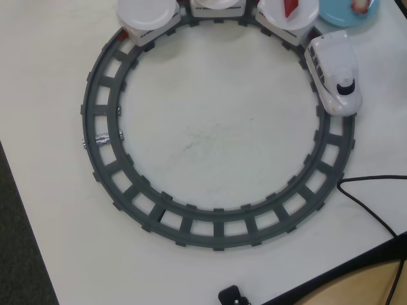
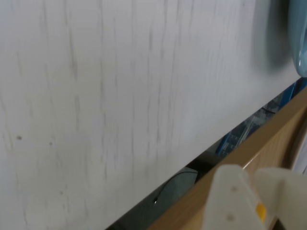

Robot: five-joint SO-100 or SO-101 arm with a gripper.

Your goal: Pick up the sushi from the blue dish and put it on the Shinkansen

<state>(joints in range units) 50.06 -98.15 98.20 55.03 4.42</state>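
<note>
- In the overhead view the blue dish [image 1: 343,16] is cut off by the top edge, so only its lower part shows.
- The sushi [image 1: 360,6] on it is cut off too; only a small bit shows.
- The white plates [image 1: 147,13] on the Shinkansen [image 1: 334,70] cars are cut by the top edge.
- In the wrist view the worktop [image 2: 120,96] looks blurry.
- The gripper [image 2: 249,201] is cut off at the bottom, and it is hard to tell how its jaws stand.
- A blue-grey rim [image 2: 298,38] at the right edge is blurred.
</note>
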